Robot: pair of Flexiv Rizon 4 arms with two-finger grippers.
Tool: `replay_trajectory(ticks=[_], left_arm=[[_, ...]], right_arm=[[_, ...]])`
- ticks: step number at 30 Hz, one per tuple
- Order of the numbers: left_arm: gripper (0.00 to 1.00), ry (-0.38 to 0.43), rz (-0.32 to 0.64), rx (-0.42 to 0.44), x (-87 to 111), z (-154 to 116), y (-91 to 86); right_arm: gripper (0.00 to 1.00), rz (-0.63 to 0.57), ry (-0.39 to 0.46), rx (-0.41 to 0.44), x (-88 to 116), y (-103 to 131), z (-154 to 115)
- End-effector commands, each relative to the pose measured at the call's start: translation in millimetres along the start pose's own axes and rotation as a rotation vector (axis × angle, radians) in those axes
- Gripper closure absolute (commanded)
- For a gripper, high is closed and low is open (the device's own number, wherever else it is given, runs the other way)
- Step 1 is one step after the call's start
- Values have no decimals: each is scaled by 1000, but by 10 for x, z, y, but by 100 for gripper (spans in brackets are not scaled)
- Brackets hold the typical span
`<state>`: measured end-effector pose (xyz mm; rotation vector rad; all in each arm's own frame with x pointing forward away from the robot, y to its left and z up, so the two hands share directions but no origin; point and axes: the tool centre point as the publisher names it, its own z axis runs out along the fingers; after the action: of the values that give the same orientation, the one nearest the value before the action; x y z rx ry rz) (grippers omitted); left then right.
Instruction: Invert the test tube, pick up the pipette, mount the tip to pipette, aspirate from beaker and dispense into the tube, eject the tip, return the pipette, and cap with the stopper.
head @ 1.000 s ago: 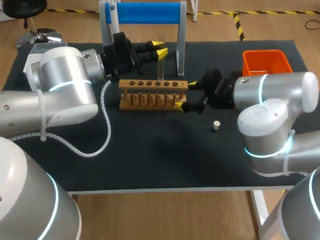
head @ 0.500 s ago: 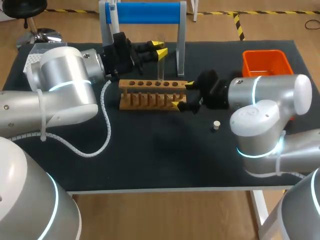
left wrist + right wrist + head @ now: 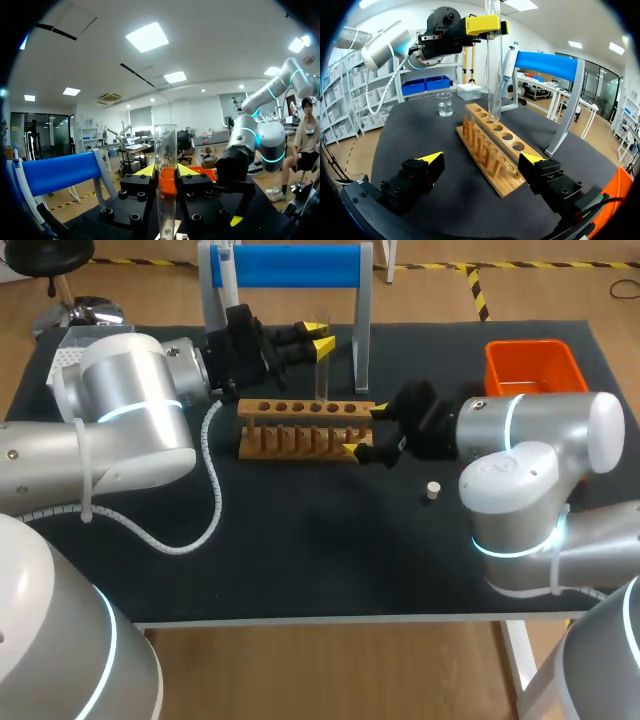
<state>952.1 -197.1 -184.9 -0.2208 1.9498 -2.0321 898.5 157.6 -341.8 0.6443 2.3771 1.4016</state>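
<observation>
Left gripper [image 3: 322, 340] clamped on upright test tube [image 3: 322, 375] above wooden rack [image 3: 300, 430], upper middle of frame; right gripper [image 3: 366, 430] spread wide, straddling rack's right end.

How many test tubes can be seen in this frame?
1. The test tube stands upright, gripped by the left pincer, its lower end at a hole in the wooden rack. The other holes look empty; none seem hidden.
</observation>
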Motion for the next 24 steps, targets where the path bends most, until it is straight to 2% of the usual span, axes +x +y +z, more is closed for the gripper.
replay_trajectory(ticks=[1,7,24], left_arm=[[100,4,-1,1,-12,2,3],[100,7,-9,-11,-27,4,14],[100,95,-11,-42,-145,59,44]], right_arm=[[0,0,1,-3,1,-9,-13],[0,0,1,-3,1,-9,-13],[0,0,1,-3,1,-9,-13]])
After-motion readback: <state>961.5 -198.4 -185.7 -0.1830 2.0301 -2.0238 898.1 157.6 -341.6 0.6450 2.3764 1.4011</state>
